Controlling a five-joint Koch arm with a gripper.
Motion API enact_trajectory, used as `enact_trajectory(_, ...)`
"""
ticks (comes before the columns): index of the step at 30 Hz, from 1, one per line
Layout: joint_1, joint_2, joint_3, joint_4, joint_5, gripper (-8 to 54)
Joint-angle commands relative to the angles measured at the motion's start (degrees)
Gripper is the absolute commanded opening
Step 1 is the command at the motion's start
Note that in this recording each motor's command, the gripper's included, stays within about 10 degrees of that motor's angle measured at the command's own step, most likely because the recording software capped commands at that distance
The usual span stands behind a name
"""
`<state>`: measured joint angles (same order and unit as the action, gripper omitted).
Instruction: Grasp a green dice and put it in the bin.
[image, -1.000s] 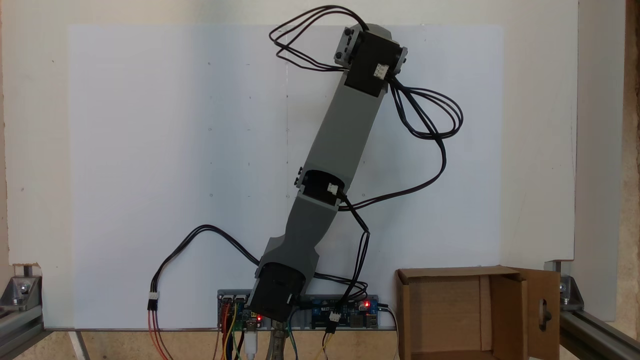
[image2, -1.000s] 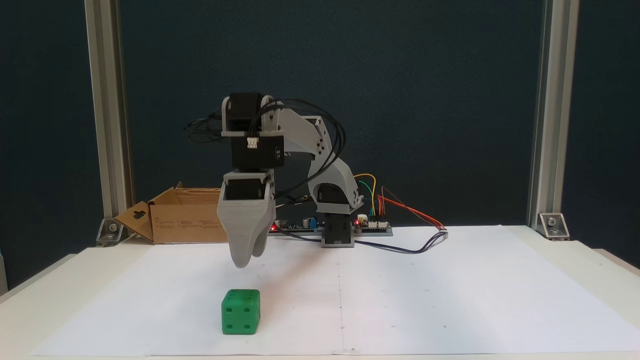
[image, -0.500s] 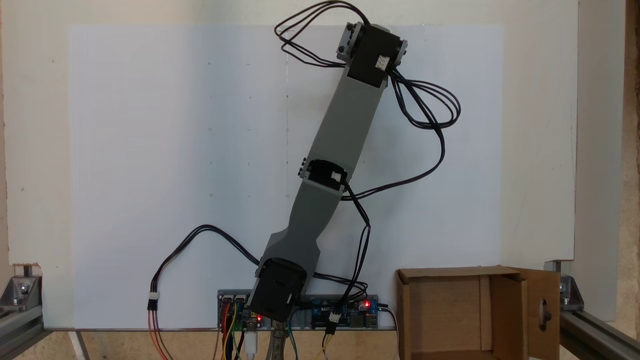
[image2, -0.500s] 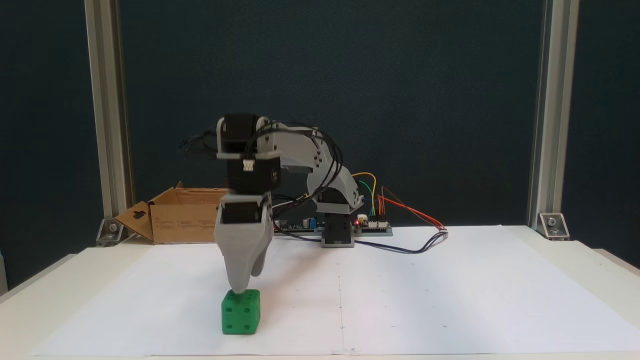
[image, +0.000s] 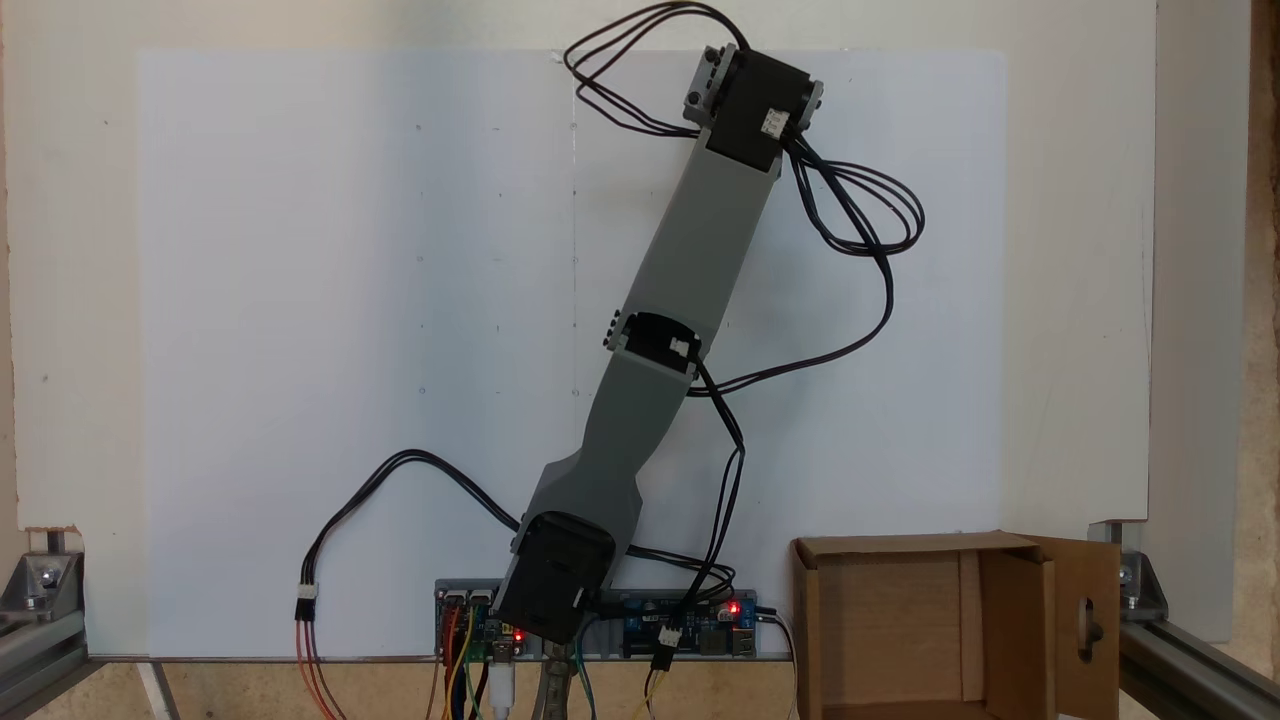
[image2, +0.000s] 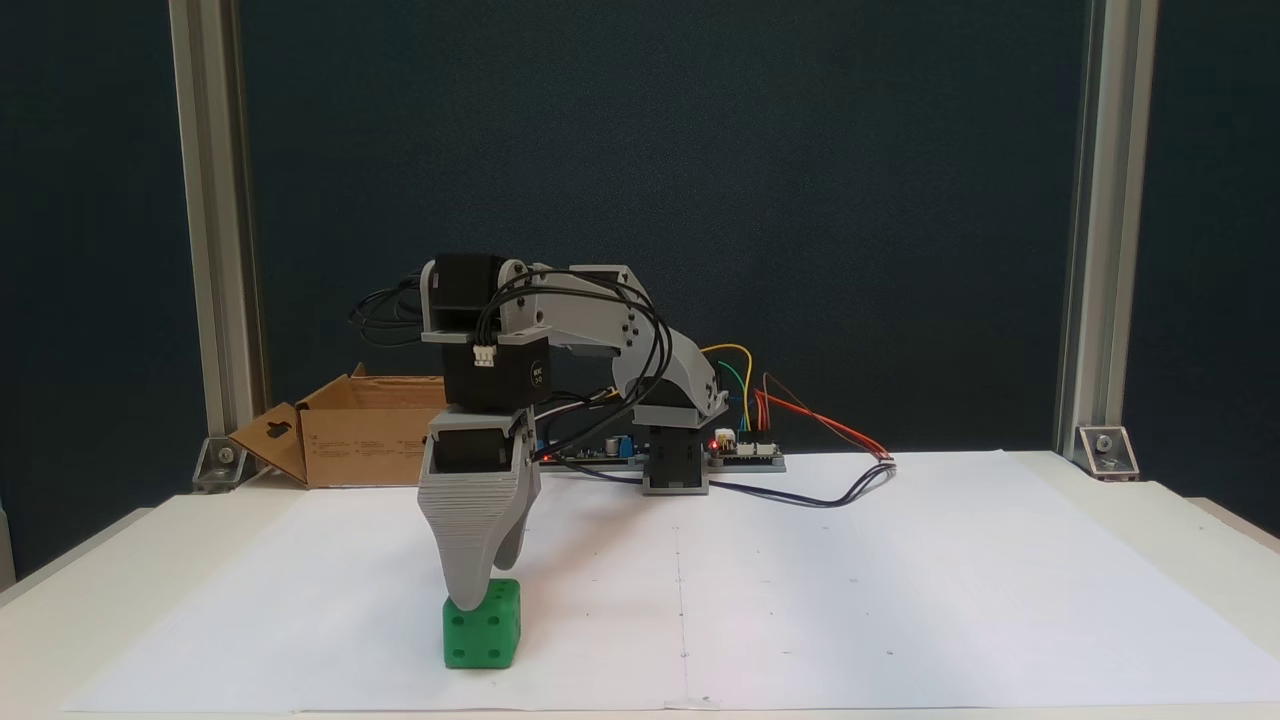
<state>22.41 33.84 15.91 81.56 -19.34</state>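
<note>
Arm (image: 690, 260) stretched out over white paper (image: 300, 300) far from bin (image: 900, 630) from above; from the front, gripper (image2: 470, 598) low over near face of green dice (image2: 482, 625), die right below, fingers lined up, can't tell if apart.

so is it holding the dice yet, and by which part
Cannot be told: the gripper has its jaws down over the green dice top, one behind the other, and the dice sits on the paper.

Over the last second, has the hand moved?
Yes. The hand has come down toward the white paper, its tip now overlapping the green dice top.
</note>
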Motion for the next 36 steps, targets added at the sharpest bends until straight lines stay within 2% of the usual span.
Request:
enact_trajectory(1,0.0,1.2,-5.7,9.6,5.1,46.2)
enact_trajectory(17,-0.7,-0.9,-10.4,9.1,8.0,45.8)
enact_trajectory(36,-0.7,-3.5,-10.5,7.6,4.0,45.0)
